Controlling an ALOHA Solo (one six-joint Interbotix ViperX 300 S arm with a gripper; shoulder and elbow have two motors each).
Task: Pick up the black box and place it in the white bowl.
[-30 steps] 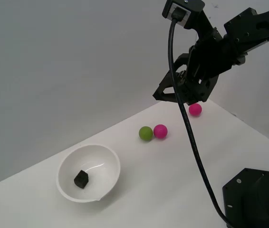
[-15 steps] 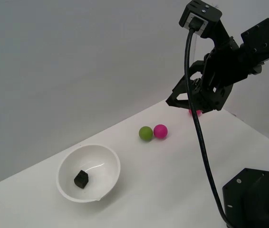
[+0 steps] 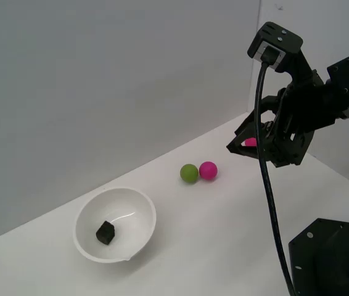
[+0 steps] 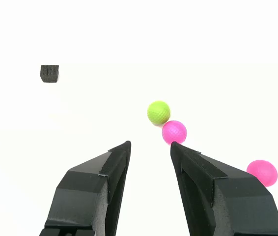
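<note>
In the exterior view, the box [image 3: 105, 232] lies inside the bowl [image 3: 139, 208], well apart from the gripper [image 3: 248, 144], which hangs above the table [image 3: 211, 222] at that view's right. A green ball [image 3: 189, 173] touches a pink ball [image 3: 208, 170]. In the wrist view, the gripper [image 4: 150, 145] is open and empty; the box [image 4: 49, 73] lies far beyond it.

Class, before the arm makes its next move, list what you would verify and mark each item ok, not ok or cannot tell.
1. Black box lies inside the white bowl: ok.
2. End effector open and holding nothing: ok.
3. End effector raised off the table: ok.
4. Bowl upright: ok.
5. Green ball and nearest pink ball outside the bowl: ok.
6. Second pink ball unobstructed in the exterior view: not ok, partly hidden.
</note>
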